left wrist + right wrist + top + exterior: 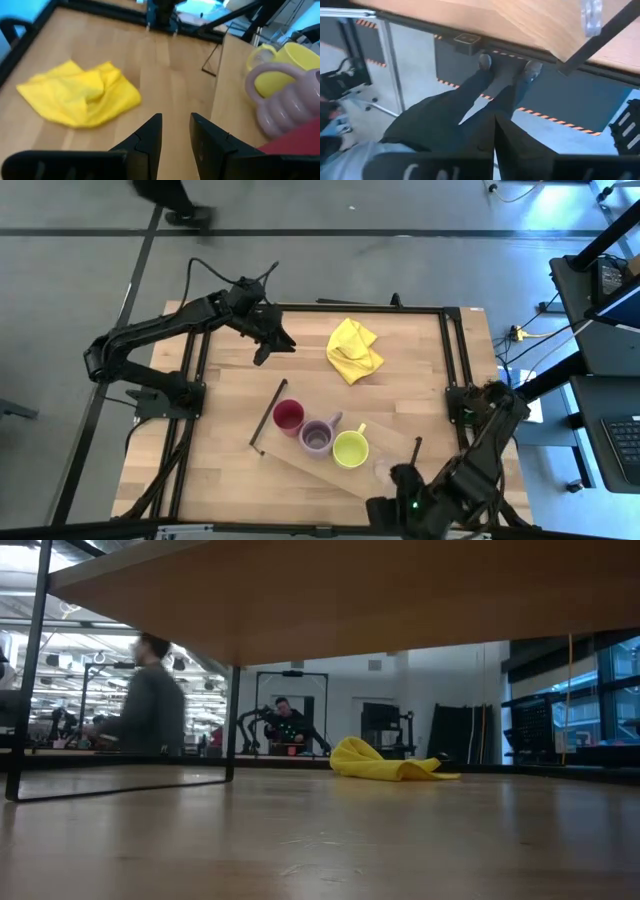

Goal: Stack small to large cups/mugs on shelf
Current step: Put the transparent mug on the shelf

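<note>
The shelf [300, 460] is a light-wood board standing slantwise on the table on black wire legs, with a black rail [266, 416] at its left end. On it stand, in a row from left to right, the red cup [288, 416], the purple mug [318, 437], the yellow-green mug [350, 448] and the faint clear glass tumbler [384, 470]. My left gripper [278, 346] hovers at the far left, slightly open and empty, beyond the red cup. My right gripper [385, 508] is shut and empty at the table's near edge, next to the tumbler. The left wrist view shows the purple mug [285, 100] and the yellow-green mug [295, 60].
A crumpled yellow cloth [354, 350] lies on the table behind the shelf; it also shows in the low view [390, 762]. A black frame [455, 350] runs along the table's edges. A person [150, 700] walks in the room behind; a person's legs [470, 100] stand by the near edge.
</note>
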Available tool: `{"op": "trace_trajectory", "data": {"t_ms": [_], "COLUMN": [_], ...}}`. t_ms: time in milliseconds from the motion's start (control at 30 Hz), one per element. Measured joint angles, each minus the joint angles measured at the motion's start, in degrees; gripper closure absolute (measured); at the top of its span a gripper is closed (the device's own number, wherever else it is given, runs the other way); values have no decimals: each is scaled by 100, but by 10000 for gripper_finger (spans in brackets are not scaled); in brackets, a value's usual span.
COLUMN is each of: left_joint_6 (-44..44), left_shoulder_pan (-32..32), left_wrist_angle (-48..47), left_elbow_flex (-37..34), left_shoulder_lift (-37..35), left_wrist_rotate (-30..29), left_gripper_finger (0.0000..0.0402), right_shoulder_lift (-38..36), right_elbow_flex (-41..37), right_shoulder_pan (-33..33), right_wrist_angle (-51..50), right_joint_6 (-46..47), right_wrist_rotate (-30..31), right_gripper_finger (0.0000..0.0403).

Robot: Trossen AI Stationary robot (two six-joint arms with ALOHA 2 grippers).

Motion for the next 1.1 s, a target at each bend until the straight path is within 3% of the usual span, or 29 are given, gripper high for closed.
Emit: {"op": "trace_trajectory", "data": {"t_ms": [233,500,1100], "left_joint_6": [19,33,246], "left_shoulder_pan": [0,0,2], "left_wrist_angle": [353,35,-26], "left_elbow_flex": [0,0,0], "left_shoulder_lift": [-39,-35,-35], "left_wrist_rotate": [2,2,-87], "left_gripper_finger": [308,308,308], "right_shoulder_lift": [246,202,196], "right_elbow_flex": [-7,-5,-302], "right_shoulder_pan": [-5,-18,-18], "right_wrist_angle": [-860,-1647,-1661], "right_joint_6": [100,154,170], "right_wrist_rotate": [4,148,-1], "right_gripper_finger": [400,400,400]}}
